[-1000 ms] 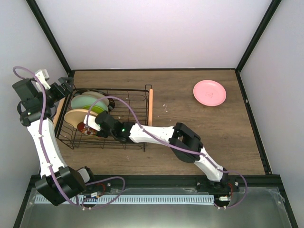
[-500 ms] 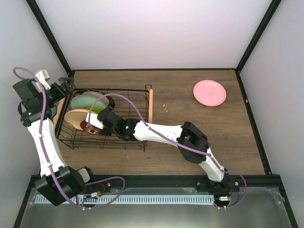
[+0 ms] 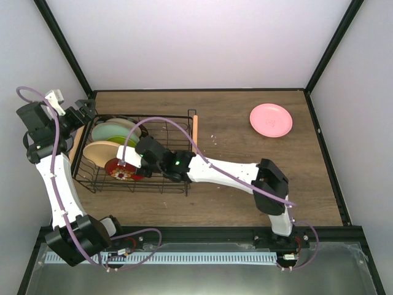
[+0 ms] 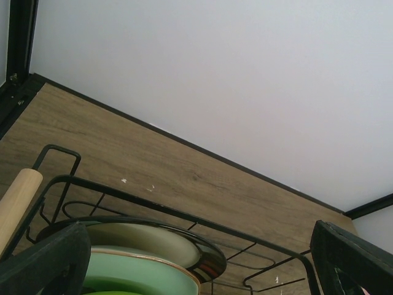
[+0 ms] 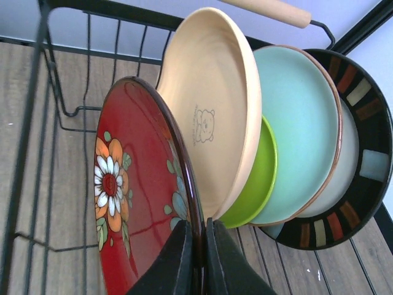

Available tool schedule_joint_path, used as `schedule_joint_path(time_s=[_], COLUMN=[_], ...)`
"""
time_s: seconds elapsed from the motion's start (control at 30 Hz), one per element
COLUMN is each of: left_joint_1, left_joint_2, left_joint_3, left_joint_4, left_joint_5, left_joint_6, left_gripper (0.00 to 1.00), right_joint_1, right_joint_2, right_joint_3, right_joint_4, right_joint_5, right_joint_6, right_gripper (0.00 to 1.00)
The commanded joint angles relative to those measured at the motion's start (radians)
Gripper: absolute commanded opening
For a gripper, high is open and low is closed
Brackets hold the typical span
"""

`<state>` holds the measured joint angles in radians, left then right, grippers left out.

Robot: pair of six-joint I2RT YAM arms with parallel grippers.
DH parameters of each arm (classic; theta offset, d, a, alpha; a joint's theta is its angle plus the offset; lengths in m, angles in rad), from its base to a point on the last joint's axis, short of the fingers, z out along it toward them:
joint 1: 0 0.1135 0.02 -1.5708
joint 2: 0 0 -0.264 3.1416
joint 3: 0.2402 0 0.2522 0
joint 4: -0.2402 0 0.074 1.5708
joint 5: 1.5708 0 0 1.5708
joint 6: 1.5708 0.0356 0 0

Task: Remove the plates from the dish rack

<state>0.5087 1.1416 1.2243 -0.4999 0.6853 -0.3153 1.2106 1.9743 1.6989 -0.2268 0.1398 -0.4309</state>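
Wood-grain bench (image 3: 245, 98), enclosed by white walls. The right claw (image 5: 198, 228) is closed almost fully, pinching the rim of the red plate (image 5: 132, 203), which stands on edge inside the rack (image 3: 195, 126). Just behind the gripped plate stand, in order, the yellow plate (image 5: 215, 104), lime plate (image 5: 261, 184), mint plate (image 5: 295, 123) and dark-rimmed plate (image 5: 362, 123). Beyond these, the left claw (image 3: 82, 112) hangs spread wide and empty at the rack's far handle. The pink plate (image 3: 271, 120) lies on the bench, well apart from both claws.

Step in hand, as judged: extracting the red plate. The next move calls for a straight lift clear of the wires and the yellow plate, then transfer toward the pink plate.
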Motion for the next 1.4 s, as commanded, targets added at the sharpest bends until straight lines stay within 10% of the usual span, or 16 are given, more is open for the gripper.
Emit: schedule_joint_path(time_s=[0.0, 0.83, 1.37], left_joint_1=[-0.005, -0.007, -0.020], left_joint_2=[-0.005, -0.019, -0.016], left_joint_3=[-0.010, -0.032, -0.028], left_joint_4=[0.039, 0.099, 0.116], left_joint_5=[0.020, 0.042, 0.018], left_joint_6=[-0.016, -0.064, -0.074], left_gripper=[1.00, 1.00, 1.00], right_joint_1=[0.005, -0.120, -0.955], right_joint_2=[-0.112, -0.460, -0.443], right_joint_3=[-0.023, -0.163, -0.177], right_joint_4=[0.040, 0.052, -0.043], right_joint_5=[-0.056, 0.062, -0.259], right_joint_6=[0.025, 0.175, 0.750], right_gripper=[0.01, 0.01, 0.01])
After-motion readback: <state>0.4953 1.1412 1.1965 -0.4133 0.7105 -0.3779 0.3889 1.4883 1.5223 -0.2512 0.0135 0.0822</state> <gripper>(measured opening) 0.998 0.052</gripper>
